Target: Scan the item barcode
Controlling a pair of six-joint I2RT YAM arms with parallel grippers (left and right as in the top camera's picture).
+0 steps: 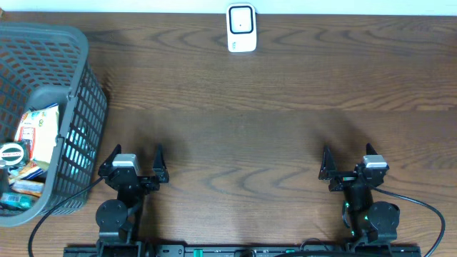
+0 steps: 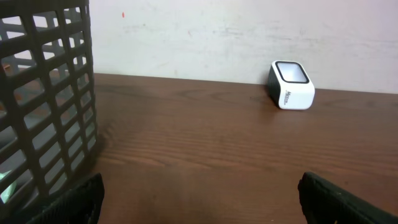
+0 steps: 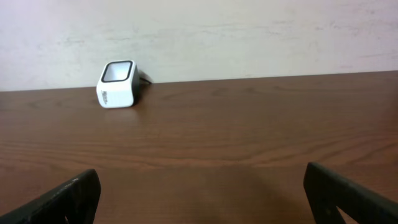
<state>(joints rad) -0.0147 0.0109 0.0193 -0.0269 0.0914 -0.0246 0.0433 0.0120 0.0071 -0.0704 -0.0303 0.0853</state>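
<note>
The left gripper is raised above the near edge of the table, and its jaws stand wide apart with nothing between them. The right gripper is raised in the same way on the other side, also wide apart and holding nothing.

The white scanner stands far in front of both grippers, at the back edge of the table by the pale wall. From the left jaws it is ahead and to the right; from the right jaws it is ahead and to the left. Its dark window faces upward and toward the grippers.

The grey basket stands just to the left of the left jaws, close to the outer finger but, as far as I can see, not touching it. Inside it lie some packages, piled together. I cannot tell which one carries the barcode. They are all well apart from the scanner.
</note>
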